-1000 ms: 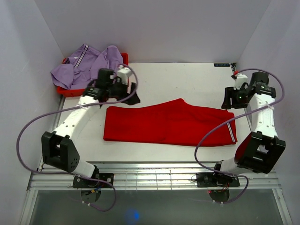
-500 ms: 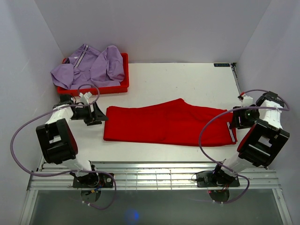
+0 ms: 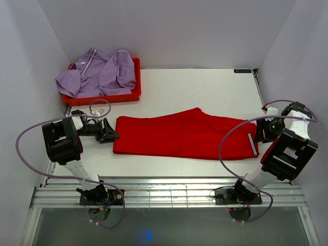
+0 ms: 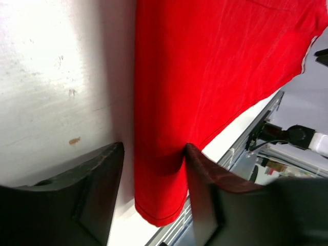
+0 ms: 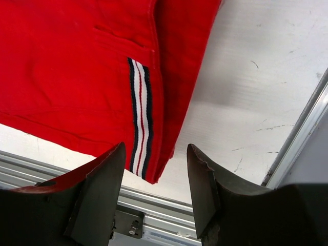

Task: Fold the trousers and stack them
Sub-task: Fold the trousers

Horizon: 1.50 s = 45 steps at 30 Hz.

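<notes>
— Left gripper [image 3: 111, 134] and right gripper [image 3: 259, 131]: what are they doing?
— Both are standing open, straddling opposite ends of the trousers [image 3: 184, 134], which are lying flat on the table [image 3: 205, 87]. The grasp is pending; next, probably, comes pinching both ends and folding.

plain pale lilac walls [image 3: 169, 31] enclose a white table [image 3: 205, 87], with a slatted metal rail [image 3: 169, 192] along its near edge.

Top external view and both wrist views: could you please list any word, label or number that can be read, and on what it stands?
None can be read.
Small dark label on the table, at its far edge: too small to read.
Red trousers: only a striped band, no lettering.
</notes>
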Tool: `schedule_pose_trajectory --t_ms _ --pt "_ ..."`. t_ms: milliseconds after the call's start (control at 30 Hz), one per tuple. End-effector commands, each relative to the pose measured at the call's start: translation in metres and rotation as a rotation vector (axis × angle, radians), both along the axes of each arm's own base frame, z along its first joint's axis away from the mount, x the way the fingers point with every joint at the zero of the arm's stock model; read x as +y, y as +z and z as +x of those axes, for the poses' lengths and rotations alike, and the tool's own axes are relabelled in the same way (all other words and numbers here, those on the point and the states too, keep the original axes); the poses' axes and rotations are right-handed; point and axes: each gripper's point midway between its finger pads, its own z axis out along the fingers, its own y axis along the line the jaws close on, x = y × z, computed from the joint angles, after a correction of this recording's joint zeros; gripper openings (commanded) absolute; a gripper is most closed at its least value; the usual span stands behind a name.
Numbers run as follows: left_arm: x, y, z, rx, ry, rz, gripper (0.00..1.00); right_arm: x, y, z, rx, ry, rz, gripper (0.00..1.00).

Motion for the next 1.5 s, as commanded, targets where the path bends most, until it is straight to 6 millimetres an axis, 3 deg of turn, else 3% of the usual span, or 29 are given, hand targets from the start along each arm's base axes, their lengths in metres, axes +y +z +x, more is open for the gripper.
schedule_pose_trajectory --t_ms 0,300,400,433,667,867,1000,1200,1467 --pt "0.005 -0.002 0.017 -0.067 -0.006 0.008 0.57 -0.007 -0.001 0.0 0.002 -0.003 -0.003 0.57" --pt "-0.004 0.002 0.018 -0.073 -0.008 -0.11 0.27 -0.009 -0.003 -0.004 0.015 -0.011 0.041 0.57" --pt "0.001 0.009 0.018 -0.074 0.013 -0.119 0.02 -0.014 -0.002 -0.004 0.006 -0.02 0.044 0.58" --pt "0.005 0.015 0.02 -0.085 0.019 -0.121 0.0 -0.017 0.0 -0.003 0.002 -0.025 0.042 0.59" --pt "0.061 0.067 0.026 -0.191 0.123 -0.061 0.0 -0.005 0.006 -0.001 -0.025 -0.022 0.113 0.6" --pt "0.083 0.11 0.022 -0.271 0.092 0.058 0.0 0.025 0.018 0.008 -0.109 -0.053 0.265 0.59" --pt "0.08 0.141 0.021 -0.303 0.1 0.062 0.0 0.059 0.025 0.021 -0.168 -0.048 0.357 0.59" --pt "0.071 0.178 0.025 -0.277 0.148 -0.028 0.0 0.115 0.003 0.024 -0.098 -0.021 0.493 0.63" --pt "0.052 0.211 0.034 -0.277 0.155 -0.065 0.0 0.147 -0.024 0.029 -0.042 -0.002 0.599 0.71"
